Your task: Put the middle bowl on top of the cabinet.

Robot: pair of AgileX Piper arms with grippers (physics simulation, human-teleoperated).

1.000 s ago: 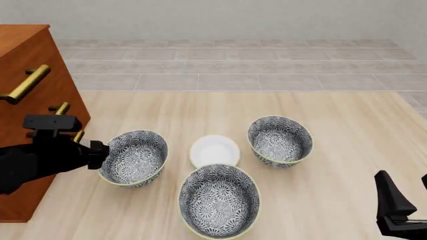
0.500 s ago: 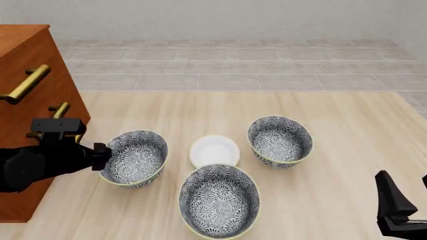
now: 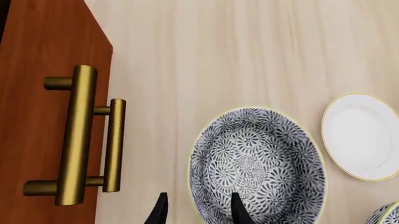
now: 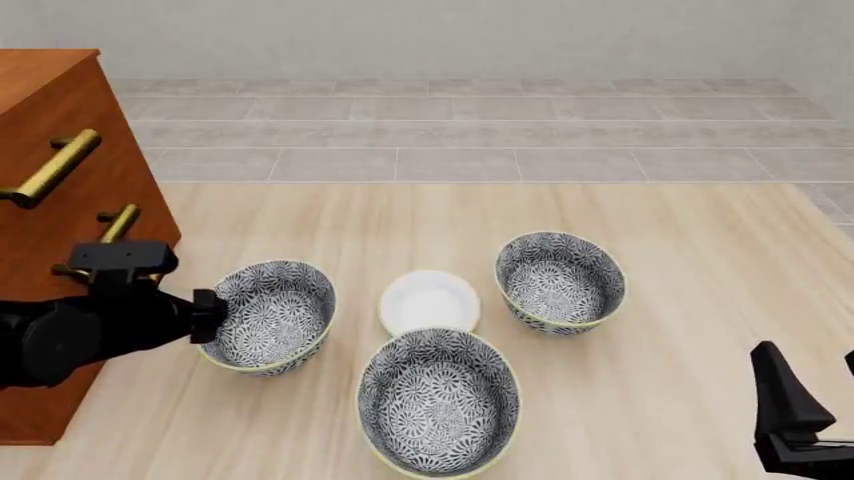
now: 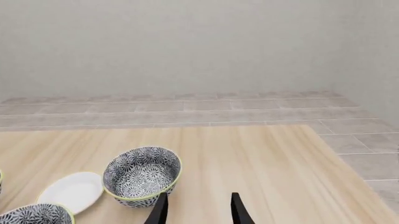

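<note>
Three look-alike floral bowls stand on the table. I take the left one as the middle bowl (image 4: 271,314) (image 3: 255,165), since in depth it lies between the other two. My left gripper (image 4: 211,305) (image 3: 198,212) is open at its left rim, one finger inside the bowl and one outside. The cabinet (image 4: 60,190) (image 3: 37,93) rises at the far left, with brass handles (image 3: 78,135) close beside my left arm. My right gripper (image 4: 817,405) (image 5: 198,210) hangs open over the table's near right corner, holding nothing.
A second bowl (image 4: 438,400) sits nearest the front and a third (image 4: 561,280) (image 5: 142,176) stands to the right. A small white plate (image 4: 429,301) (image 3: 361,135) (image 5: 74,190) lies between the three. A tiled floor and a wall lie beyond the table's far edge.
My left gripper has sunk a little and edged right, closer onto the left bowl's rim. The bowls and the right arm have not moved.
</note>
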